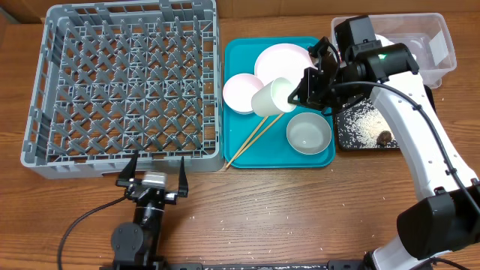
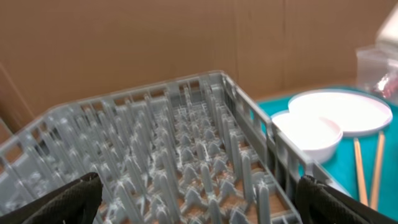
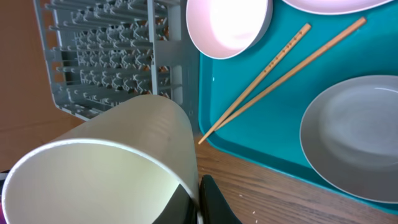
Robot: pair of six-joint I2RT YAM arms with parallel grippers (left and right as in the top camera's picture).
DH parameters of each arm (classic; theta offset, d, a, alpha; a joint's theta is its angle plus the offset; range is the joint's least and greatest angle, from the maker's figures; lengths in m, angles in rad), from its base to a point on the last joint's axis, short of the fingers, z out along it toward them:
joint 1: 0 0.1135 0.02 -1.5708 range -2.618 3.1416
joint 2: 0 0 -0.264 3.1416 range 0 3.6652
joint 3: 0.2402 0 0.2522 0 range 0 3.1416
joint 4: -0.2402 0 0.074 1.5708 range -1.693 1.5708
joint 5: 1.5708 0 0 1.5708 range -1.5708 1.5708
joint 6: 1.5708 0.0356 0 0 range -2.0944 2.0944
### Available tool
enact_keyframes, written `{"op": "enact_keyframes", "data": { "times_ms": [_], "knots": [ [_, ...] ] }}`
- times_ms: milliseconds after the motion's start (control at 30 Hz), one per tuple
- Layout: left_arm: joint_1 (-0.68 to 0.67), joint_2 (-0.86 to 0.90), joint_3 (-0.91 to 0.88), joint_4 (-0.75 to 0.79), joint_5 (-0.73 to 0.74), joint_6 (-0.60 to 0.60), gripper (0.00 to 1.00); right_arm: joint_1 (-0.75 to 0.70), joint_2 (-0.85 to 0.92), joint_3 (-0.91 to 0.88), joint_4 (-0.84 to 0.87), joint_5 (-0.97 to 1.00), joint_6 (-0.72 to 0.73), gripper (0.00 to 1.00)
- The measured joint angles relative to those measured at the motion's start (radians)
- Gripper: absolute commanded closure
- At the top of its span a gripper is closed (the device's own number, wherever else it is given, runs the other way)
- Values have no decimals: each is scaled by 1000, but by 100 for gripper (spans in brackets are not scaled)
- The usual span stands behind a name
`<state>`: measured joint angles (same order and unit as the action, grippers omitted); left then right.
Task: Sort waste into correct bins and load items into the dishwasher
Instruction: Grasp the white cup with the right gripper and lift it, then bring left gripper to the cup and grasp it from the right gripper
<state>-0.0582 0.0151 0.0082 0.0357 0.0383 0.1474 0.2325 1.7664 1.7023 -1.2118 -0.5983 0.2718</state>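
Holding a small white cup (image 1: 271, 97) tilted on its side over the teal tray (image 1: 271, 154), the right gripper (image 1: 304, 88) pinches the cup's rim wall between its fingers.

Only the overhead view shows the whole brown wooden table (image 1: 300, 210): the grey dish rack (image 1: 124, 79) at the left, the clear tub (image 1: 439, 37) and the black tray (image 1: 352, 131) with rice grains (image 1: 364, 120) at the right. The left wrist view alone shows a cardboard wall (image 2: 124, 43) behind the rack. On the teal tray lie a plate (image 1: 281, 60) and two bowls (image 1: 241, 91) (image 1: 308, 133). The cup's mouth points to the gripper, its base to the rack's corner. The chopsticks (image 1: 251, 142) lie diagonal, almost along this same axis; the right wrist view shows their tips meeting at the tray's rim. The left gripper (image 1: 157, 161) stands with fingers spread wide, just before the rack.
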Motion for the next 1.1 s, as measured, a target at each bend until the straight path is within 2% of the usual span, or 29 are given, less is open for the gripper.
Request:
{"op": "enact_keyframes", "data": {
  "times_ms": [100,267,333,500,567,600,633,667,733,800,833,867,1033,1100],
  "knots": [
    [0,1,2,98,19,-79,0,-24,0,0,0,-11,-5,96],
    [0,95,84,108,48,-148,0,-50,0,0,3,-17,-6,96],
    [0,205,180,106,61,-153,0,-54,0,0,10,-22,-7,96],
    [1,638,571,67,173,-145,0,-54,0,-1,10,-26,-10,96],
    [1,817,726,30,243,-145,0,-54,0,-1,12,-26,-11,96],
    [1,848,749,32,261,-148,0,-55,0,-1,9,-26,-10,96],
    [1,951,821,52,344,-171,0,-54,0,-1,8,-27,-11,96],
    [2,1077,884,142,501,-249,0,-54,0,-1,8,-26,-10,96],
    [1,1167,903,332,672,-396,0,-55,0,-1,15,-37,-10,96],
    [0,1239,921,432,787,-568,0,-55,0,-1,24,-52,-10,96],
    [0,1262,922,450,826,-653,0,-55,0,-1,26,-60,-10,96],
    [-1,1291,922,456,874,-805,0,-55,0,-1,31,-70,-10,96],
    [-1,1364,922,405,994,-1390,0,-54,0,-1,79,-132,-10,96],
    [-1,1385,922,377,1033,-1553,0,-54,0,-1,130,-188,-8,96]
  ]
}}
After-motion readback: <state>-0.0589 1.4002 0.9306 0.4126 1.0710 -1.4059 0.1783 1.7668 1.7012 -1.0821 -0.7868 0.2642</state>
